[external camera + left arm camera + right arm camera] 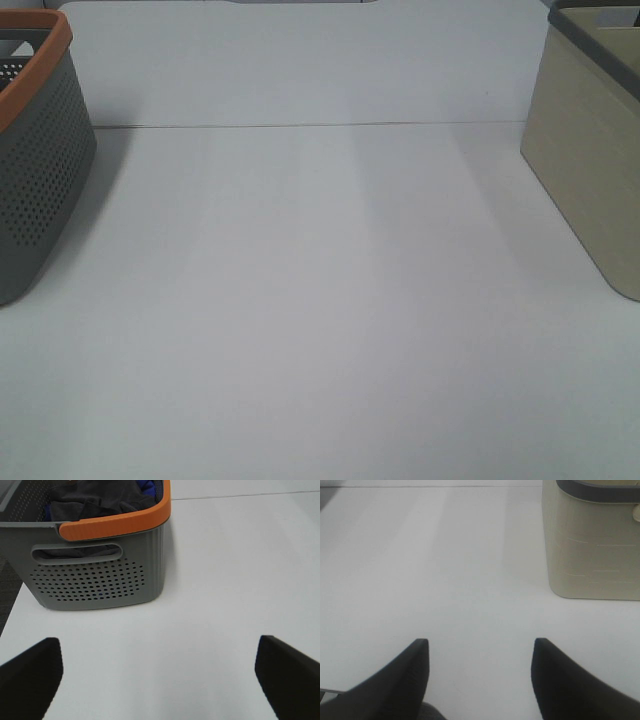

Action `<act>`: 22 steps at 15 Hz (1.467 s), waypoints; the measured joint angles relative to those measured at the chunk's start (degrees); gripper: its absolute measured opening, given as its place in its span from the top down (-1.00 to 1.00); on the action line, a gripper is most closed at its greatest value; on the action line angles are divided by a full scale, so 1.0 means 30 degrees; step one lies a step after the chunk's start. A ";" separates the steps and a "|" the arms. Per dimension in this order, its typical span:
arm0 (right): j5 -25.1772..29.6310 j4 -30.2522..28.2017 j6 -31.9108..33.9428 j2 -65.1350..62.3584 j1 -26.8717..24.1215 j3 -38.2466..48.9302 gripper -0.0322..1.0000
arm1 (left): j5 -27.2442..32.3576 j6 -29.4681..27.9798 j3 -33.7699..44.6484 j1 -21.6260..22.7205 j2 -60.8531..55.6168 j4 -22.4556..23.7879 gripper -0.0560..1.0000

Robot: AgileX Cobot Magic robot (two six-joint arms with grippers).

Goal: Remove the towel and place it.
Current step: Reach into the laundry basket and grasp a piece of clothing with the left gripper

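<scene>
The towel [97, 500], a dark crumpled cloth, lies inside the grey perforated basket [95, 580] with the orange rim, seen in the left wrist view. Some blue fabric [147, 486] shows behind it. My left gripper [160, 675] hangs over the white table a short way from the basket, open wide with nothing between its fingers. My right gripper [479, 675] is open too, empty, over the table near the beige bin [592, 540]. In the exterior high view neither gripper shows, and the towel is hidden there.
The grey basket [35, 160] stands at the table's left edge and the beige bin [590, 150] with a dark rim at the right edge. White tabletop [320, 300] lies between them, with a seam [300, 126] running across the back.
</scene>
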 joint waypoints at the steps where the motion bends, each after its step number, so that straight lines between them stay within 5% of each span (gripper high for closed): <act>1: 0.0000 0.0000 0.0000 0.0000 0.0000 0.0000 -0.24 | 0.0000 0.0000 0.0000 0.0000 0.0000 0.0000 -0.98; 8: 0.0000 0.0000 0.0000 0.0000 0.0000 0.0000 -0.24 | 0.0535 0.0000 -0.0420 0.0000 0.0134 -0.0095 -0.98; 13: 0.0000 0.0000 0.0000 0.0000 0.0000 0.0000 -0.24 | 0.2636 0.0306 -0.5290 0.0000 0.5997 -0.0344 -0.98; 22: 0.0000 0.0000 0.0000 0.0000 0.0000 0.0000 -0.24 | 0.3419 0.3839 -1.5374 0.0000 1.6177 -0.1509 -0.96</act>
